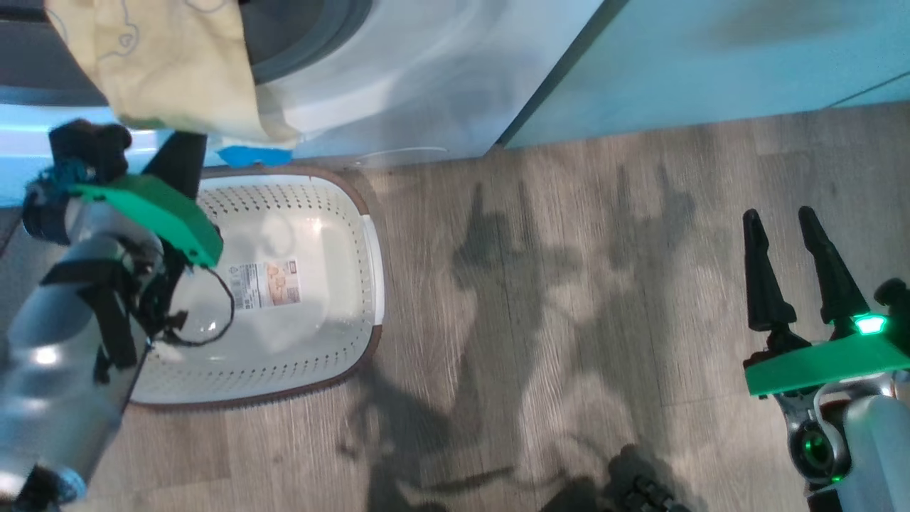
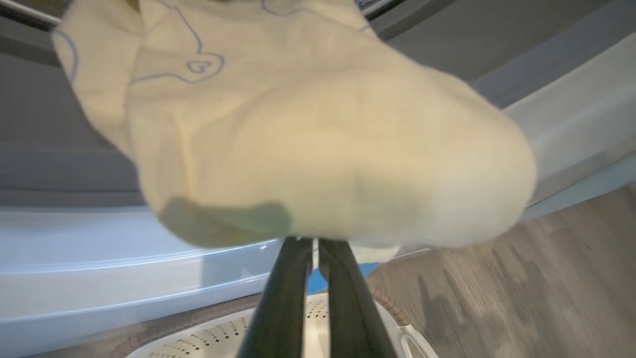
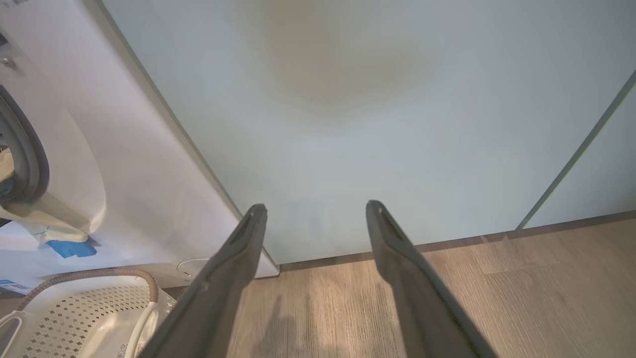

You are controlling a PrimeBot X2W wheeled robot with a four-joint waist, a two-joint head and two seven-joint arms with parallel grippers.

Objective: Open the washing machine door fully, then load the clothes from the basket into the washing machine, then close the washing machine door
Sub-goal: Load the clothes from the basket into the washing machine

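Note:
A cream-yellow garment of the clothes [image 1: 170,71] hangs out of the washing machine [image 1: 426,71] over its grey rubber ring [image 1: 320,35]. A small blue piece [image 1: 254,155] peeks out below it. My left gripper [image 1: 186,142] reaches up from over the basket [image 1: 373,284]. In the left wrist view its fingers [image 2: 293,278] are pressed together, and the left gripper [image 2: 314,241] is shut on the garment's [image 2: 298,139] lower edge. The right gripper [image 1: 778,212] is open and holds nothing. The machine's mouth is uncovered; I cannot make out the door for sure.
The basket shows its label on a bare base. Its brown rim [image 3: 99,273] lies close to the washing machine [image 3: 124,174]. Pale-green cabinet doors [image 3: 372,124] stand right of the machine, facing the right gripper [image 3: 313,206]. Wood floor [image 1: 604,284] stretches between the two arms.

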